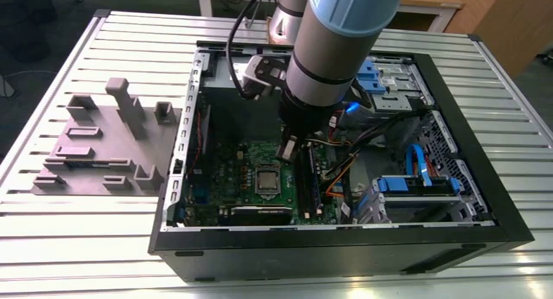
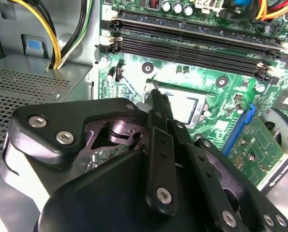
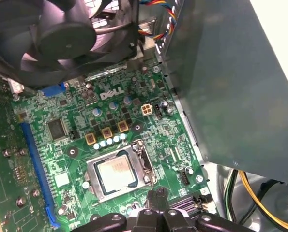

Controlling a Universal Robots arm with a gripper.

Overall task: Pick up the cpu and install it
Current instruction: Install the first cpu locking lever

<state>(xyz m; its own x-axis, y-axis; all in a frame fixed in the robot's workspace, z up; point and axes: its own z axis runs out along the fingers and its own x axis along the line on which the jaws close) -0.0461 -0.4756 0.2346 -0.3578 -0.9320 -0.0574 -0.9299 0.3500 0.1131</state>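
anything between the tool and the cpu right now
Only the socket frame's metal edge and a strip of green board; in the first wrist view the tool sits just off the cpu.

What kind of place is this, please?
Probably a robotics lab or test workbench: an open computer case lies on a slatted metal table, a grey fixture block stands beside it, and the robot arm reaches inside over the motherboard.
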